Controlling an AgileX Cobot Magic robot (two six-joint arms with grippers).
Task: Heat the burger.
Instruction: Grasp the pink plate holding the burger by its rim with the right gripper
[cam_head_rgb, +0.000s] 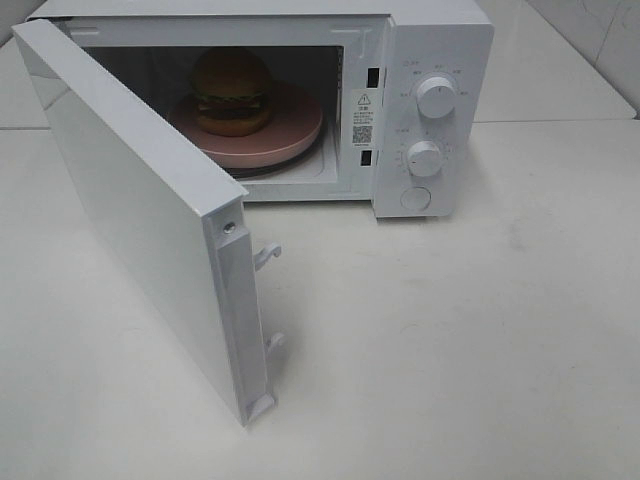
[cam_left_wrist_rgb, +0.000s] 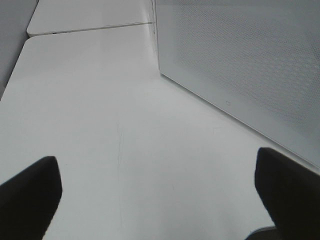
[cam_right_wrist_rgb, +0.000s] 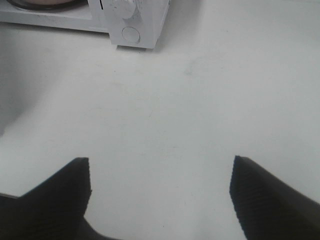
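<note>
Already inside: the burger (cam_head_rgb: 231, 90) sat on the pink plate (cam_head_rgb: 295, 140) in the microwave (cam_head_rgb: 440, 40), toward the back of it.
Door: the door (cam_head_rgb: 130, 220) stood wide open, swung out over the table (cam_head_rgb: 480, 330).
Left gripper: the left gripper (cam_left_wrist_rgb: 157, 165) was spread wide with nothing in it, over the table and close to the door's outer side.
Right gripper: the right gripper (cam_right_wrist_rgb: 160, 162) was spread wide too and empty, over bare table in front of the microwave.
Likely next job: shutting the door, then turning a knob.
Trouble with the push: a shove that was too hard or off to one side could slide the whole microwave, because nothing held it down.
Trouble with the hooks: if the door did not close all the way, the hooks (cam_head_rgb: 268, 255) would not catch, and the burger would stay cold.
Trouble with the knobs: the top knob (cam_head_rgb: 436, 97) and the lower knob (cam_head_rgb: 425, 158) looked alike, round and smooth, so a gripper could slip or turn the wrong one.
</note>
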